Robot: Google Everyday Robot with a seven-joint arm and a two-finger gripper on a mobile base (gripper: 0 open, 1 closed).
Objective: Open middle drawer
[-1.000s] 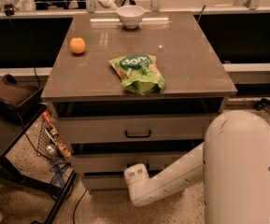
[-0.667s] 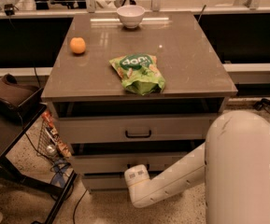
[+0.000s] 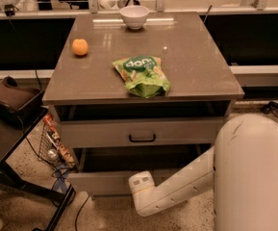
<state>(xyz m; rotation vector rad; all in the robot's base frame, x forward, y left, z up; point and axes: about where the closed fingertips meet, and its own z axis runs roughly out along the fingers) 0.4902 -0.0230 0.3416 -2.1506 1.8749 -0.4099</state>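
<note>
Find the middle drawer (image 3: 100, 182) at 6 o'clock, below the counter (image 3: 196, 66) and under the handled drawer (image 3: 95, 133). The pincer (image 3: 139, 179) sits at its front centre. You cannot tell the pincer's state.

The single camera sits close above the robot's arm (image 3: 177, 189), looking steeply down and forward onto the cabinet surface (image 3: 191, 66). The hand is hidden behind the arm's end, by the middle drawer front.

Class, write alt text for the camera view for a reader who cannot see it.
A white robot arm holds its tool at the middle drawer front of a cabinet. On top sit an orange, a white bowl and a green snack bag.
</note>
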